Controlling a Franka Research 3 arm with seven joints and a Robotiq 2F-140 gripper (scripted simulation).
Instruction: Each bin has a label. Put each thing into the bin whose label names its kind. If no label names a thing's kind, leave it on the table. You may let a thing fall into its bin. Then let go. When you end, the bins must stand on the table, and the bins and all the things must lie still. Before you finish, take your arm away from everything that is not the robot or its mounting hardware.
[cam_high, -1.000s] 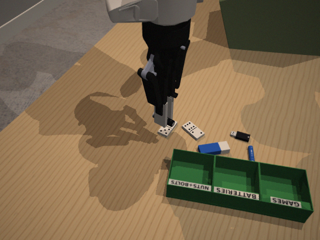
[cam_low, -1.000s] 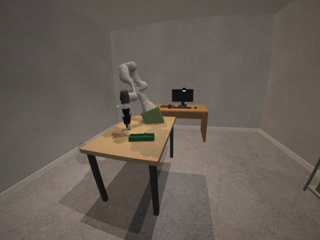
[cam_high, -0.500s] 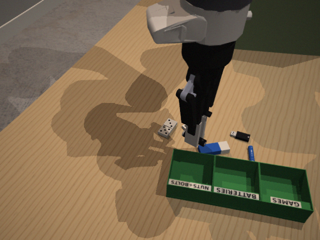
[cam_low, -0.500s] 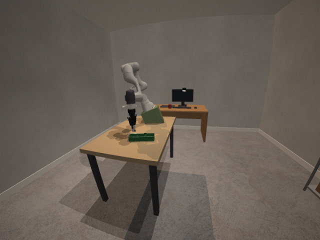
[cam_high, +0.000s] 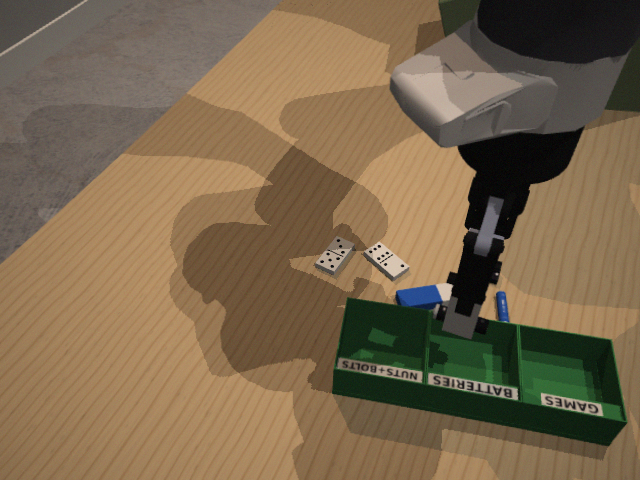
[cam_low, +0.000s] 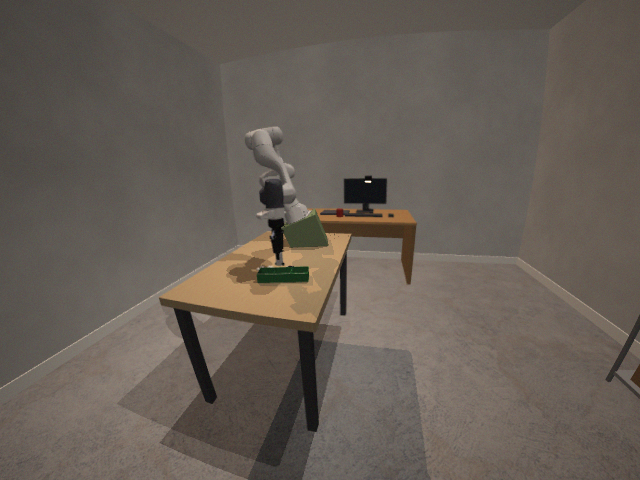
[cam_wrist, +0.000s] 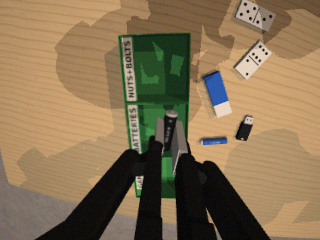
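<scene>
A green three-part bin (cam_high: 568, 423) (cam_low: 282, 276) (cam_wrist: 155, 38) is labelled NUTS+BOLTS, BATTERIES and GAMES. All three compartments look empty. My gripper (cam_high: 460, 324) (cam_low: 278, 259) (cam_wrist: 167, 129) is shut on a small dark battery (cam_high: 440, 311) (cam_wrist: 171, 120) and hangs over the back rim of the BATTERIES compartment. Behind the bin lie a blue and white eraser (cam_high: 421, 295) (cam_wrist: 216, 92), a blue battery (cam_high: 502, 306) (cam_wrist: 214, 140) and two white dominoes (cam_high: 334, 254) (cam_high: 386, 260) (cam_wrist: 255, 15) (cam_wrist: 252, 60). A black USB stick (cam_wrist: 244, 127) shows only in the wrist view.
A large olive-green box (cam_low: 306, 231) stands on the table near the arm's base, behind the things. The table's edge runs along the left in the top view. A second desk with a monitor (cam_low: 365, 192) stands at the far wall.
</scene>
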